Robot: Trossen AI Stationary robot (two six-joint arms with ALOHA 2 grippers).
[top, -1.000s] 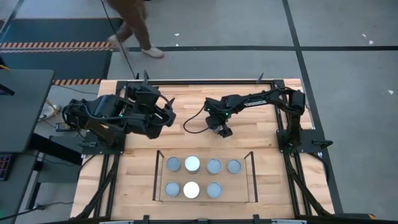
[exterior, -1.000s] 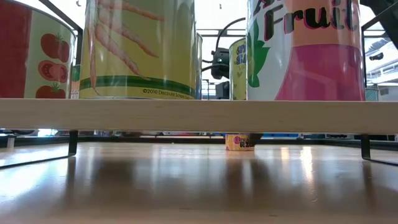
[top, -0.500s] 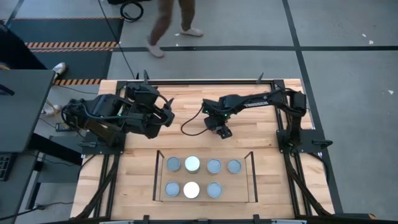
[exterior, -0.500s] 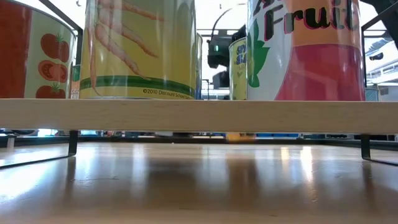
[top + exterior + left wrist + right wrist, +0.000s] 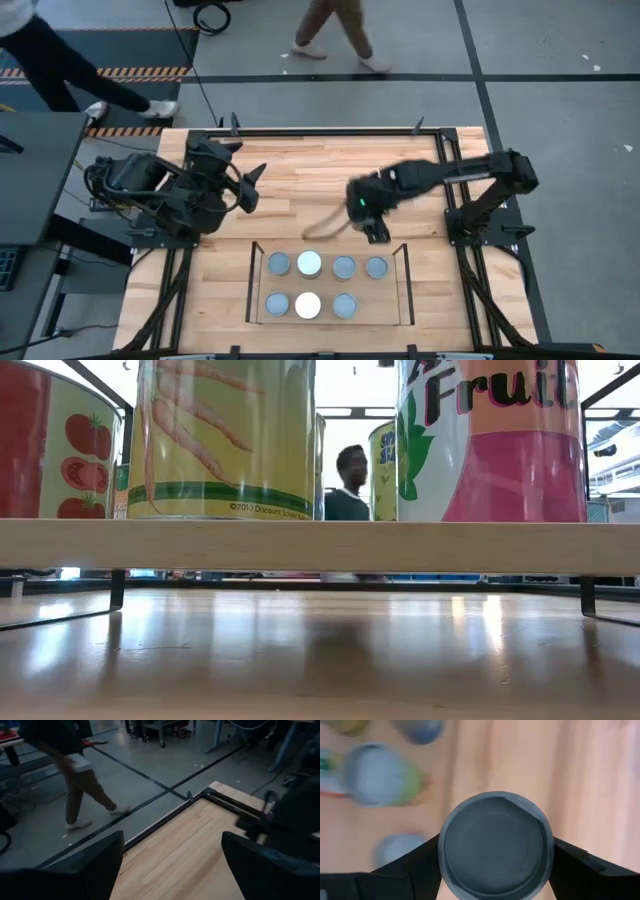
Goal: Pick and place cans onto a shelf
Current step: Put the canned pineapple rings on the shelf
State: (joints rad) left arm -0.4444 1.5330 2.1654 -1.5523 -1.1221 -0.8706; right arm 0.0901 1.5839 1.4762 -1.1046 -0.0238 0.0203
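My right gripper (image 5: 368,214) hangs over the table just beyond the shelf's far edge and is shut on a can with a round grey top (image 5: 496,845). The shelf (image 5: 380,303) is a low light-wood platform near the table's front edge. Several cans (image 5: 309,264) stand upright on it in two rows, and in the low view they loom large on its board (image 5: 320,547). My left gripper (image 5: 250,182) waits open at the table's left, raised and with nothing between its fingers (image 5: 172,851). My right gripper pinches the can between its two fingers, one on each opposite side of the round wall just under the top rim (image 5: 442,851). The fingers (image 5: 572,862) come from above, pointing steeply down. The can stays upright, top up, lifted clear of the table.
Dark frame uprights (image 5: 404,250) stand at the shelf's two short ends. Bare wood (image 5: 320,170) lies between the arms at the far side. People walk on the floor beyond the table's far edge (image 5: 335,25), and one shows between the cans (image 5: 348,485).
My right gripper has lifted the small can off the far middle of the table and swung it up and toward the near edge, up to the shelf. The can has left the low view. My left gripper has drawn back a little toward the table's left edge.
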